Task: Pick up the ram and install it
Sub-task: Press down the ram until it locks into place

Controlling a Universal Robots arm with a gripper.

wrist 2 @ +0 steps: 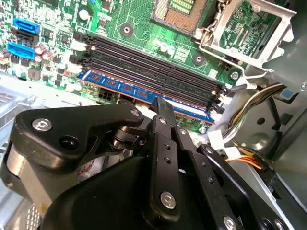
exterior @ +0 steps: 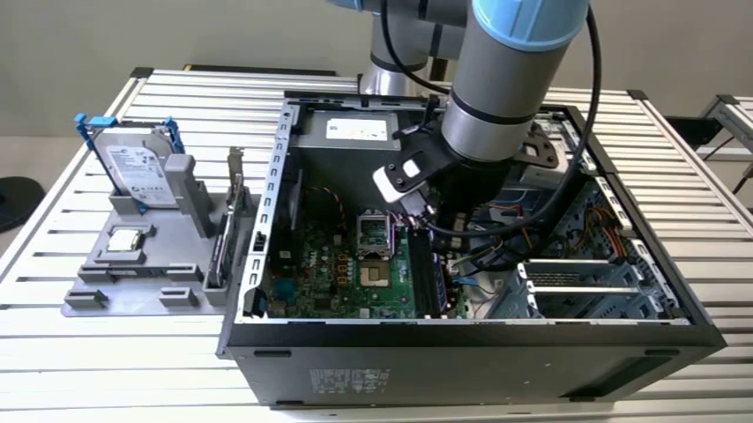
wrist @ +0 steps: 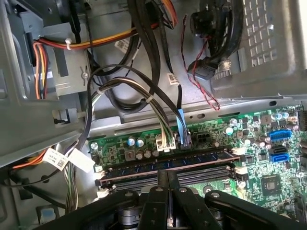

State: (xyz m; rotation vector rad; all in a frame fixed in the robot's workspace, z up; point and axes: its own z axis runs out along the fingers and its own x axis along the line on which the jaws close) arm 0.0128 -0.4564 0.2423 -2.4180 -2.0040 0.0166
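- Gripper (wrist 2: 160,103) is down inside the computer case (exterior: 471,339), over the motherboard's memory slots (wrist 2: 153,64).
- Fingers (wrist: 168,179) pressed together, nothing between them; tips directly above the ram (wrist 2: 144,93).
- Ram lies in the outermost slot, alongside the three empty black slots, on their side away from the CPU socket (wrist 2: 180,9).

An open computer case (exterior: 471,335) sits on the bench (exterior: 94,352). On the exterior view's left of it stands a parts holder (exterior: 147,264) (a hard drive (exterior: 136,172) upright in it). Inside the case, the hand (wrist 2: 160,108) hangs just over the ram (wrist 2: 144,93), which sits in the outermost motherboard slot beside the empty slots (wrist 2: 153,62).
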